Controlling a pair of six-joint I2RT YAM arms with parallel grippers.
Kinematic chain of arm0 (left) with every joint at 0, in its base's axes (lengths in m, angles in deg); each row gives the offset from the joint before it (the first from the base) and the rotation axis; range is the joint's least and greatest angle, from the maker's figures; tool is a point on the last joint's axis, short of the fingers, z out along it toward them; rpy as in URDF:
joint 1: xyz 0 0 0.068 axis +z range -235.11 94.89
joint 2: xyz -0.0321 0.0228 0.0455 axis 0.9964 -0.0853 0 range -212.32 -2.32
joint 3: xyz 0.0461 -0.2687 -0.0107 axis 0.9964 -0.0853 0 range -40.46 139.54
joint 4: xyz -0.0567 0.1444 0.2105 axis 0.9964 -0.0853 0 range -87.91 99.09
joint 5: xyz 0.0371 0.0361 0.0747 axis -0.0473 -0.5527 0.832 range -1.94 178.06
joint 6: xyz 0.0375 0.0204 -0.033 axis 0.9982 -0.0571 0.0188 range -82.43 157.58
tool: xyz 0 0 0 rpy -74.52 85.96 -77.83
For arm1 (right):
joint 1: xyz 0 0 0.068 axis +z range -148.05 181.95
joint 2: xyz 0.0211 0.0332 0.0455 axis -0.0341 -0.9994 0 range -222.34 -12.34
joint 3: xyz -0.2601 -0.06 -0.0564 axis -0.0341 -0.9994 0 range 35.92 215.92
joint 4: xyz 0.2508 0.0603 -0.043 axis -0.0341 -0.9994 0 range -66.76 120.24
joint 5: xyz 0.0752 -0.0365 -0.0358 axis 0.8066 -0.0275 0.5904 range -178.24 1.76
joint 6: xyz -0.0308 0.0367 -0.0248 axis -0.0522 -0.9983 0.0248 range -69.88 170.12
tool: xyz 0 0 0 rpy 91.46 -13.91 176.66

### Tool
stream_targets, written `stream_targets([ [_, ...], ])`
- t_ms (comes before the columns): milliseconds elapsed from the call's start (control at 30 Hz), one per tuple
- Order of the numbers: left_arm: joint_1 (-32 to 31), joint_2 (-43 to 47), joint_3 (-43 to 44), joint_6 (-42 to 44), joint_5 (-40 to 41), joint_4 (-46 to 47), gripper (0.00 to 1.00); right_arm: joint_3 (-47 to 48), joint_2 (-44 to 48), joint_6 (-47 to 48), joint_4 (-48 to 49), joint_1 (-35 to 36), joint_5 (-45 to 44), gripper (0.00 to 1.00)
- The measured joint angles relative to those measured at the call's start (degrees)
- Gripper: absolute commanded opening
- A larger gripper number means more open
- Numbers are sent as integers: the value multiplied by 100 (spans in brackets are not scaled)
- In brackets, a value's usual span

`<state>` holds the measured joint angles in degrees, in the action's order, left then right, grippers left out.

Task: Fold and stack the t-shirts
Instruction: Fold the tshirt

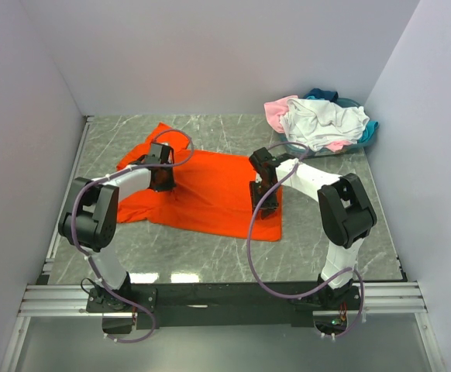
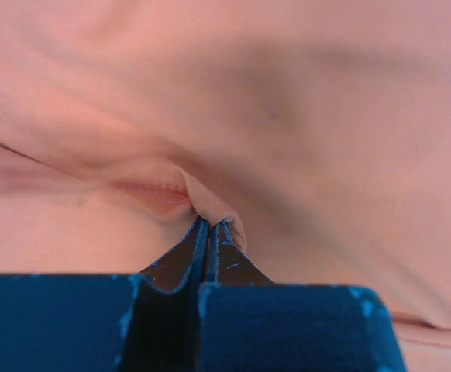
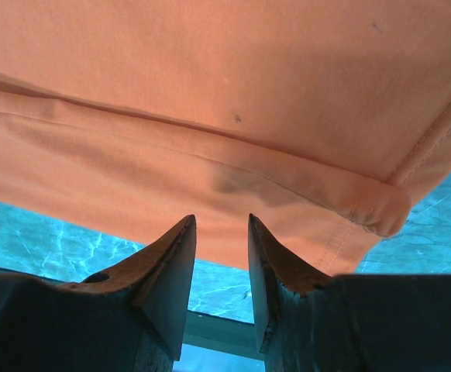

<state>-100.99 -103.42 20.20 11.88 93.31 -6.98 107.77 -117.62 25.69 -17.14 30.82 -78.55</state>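
Left end effector (image 2: 210, 226) clamped on orange t-shirt (image 1: 210, 194) — right end effector (image 3: 222, 223) apart at its hem (image 3: 210, 167).

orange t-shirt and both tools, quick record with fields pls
orange t-shirt: spread out on the table, partly folded
left tool: shut, pinching a small fold of the orange fabric
right tool: open, at the shirt's hem near a corner, not gripping
other t-shirts: white, pink and teal, crumpled in a pile at the far right corner
folded stack: none in view
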Motion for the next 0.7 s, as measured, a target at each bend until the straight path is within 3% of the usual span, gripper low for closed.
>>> stream_targets([
  [367,-291,-129,164,352,105,-240,3,-260,13,-61,35,0,28,41],
  [400,-293,-149,175,352,111,-262,6,-264,13,-63,37,0,26,41],
  [533,-297,-170,227,280,166,-321,37,-264,31,-66,33,0,15,41],
  [700,-299,-157,238,39,160,-332,60,-243,164,-63,-22,0,-107,41],
])
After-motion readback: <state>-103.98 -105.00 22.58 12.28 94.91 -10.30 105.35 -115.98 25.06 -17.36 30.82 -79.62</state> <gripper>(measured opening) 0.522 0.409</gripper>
